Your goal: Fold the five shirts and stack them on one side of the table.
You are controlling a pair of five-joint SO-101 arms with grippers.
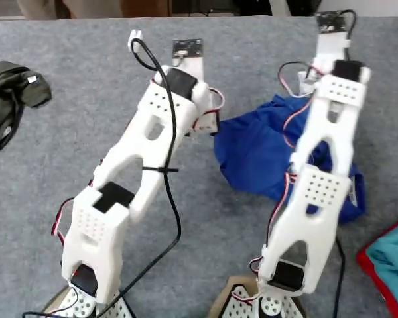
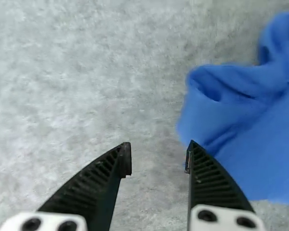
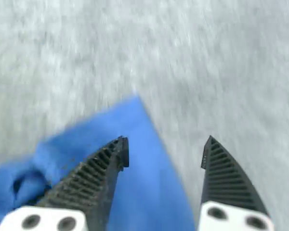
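Left gripper (image 2: 158, 159) gapes empty beside the blue shirt (image 2: 250, 120); right gripper (image 3: 164, 151), spread wider, straddles its corner.

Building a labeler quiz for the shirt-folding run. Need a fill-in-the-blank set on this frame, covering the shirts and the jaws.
1. The crumpled shirt in the middle of the table is ____ in colour.
2. The left gripper has its jaws ____, above the grey table beside that shirt.
3. The right gripper hangs over a pointed ____ of that shirt.
4. The dark shirt lies on the ____ arm's side of the table.
Missing words: blue; open; corner; left.
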